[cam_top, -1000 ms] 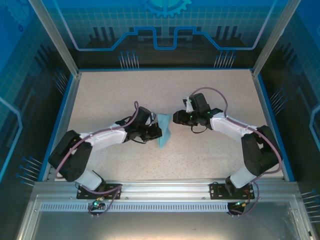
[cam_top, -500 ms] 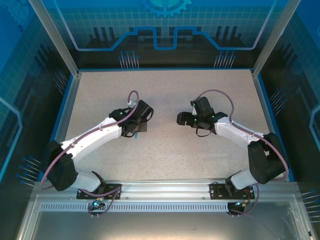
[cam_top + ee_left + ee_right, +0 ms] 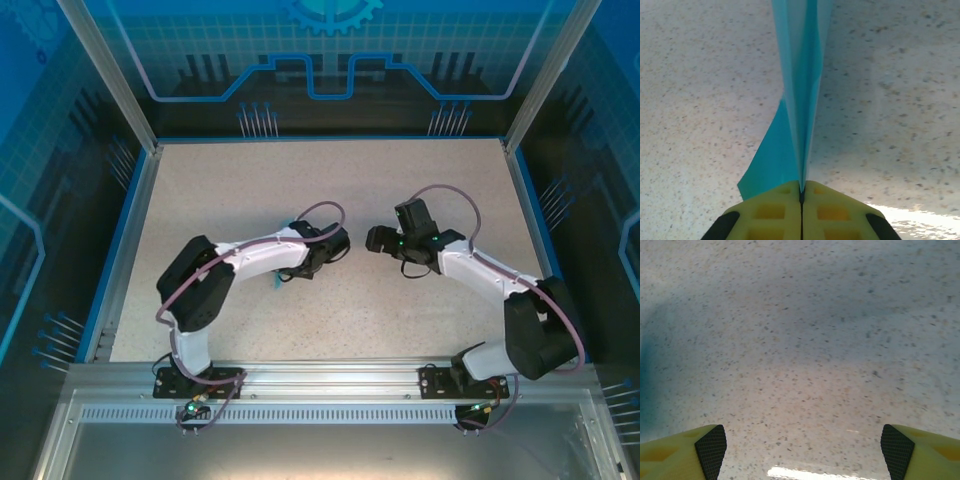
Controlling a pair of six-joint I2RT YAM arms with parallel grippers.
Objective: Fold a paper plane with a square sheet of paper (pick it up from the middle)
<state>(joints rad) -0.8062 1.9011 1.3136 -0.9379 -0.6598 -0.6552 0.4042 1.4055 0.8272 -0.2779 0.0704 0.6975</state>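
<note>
The left gripper is clamped tight on the folded blue paper sheet, holding it edge-on over the counter. The right gripper gapes wide, empty. The paper looks light, floppy and easily crushed, so it is best pinched along its stiffer creased spine.

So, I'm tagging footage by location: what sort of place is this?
Likely a lab robot cell: a speckled table walled by blue printed panels on aluminium posts, with two arms bolted to a rail at its near edge.
</note>
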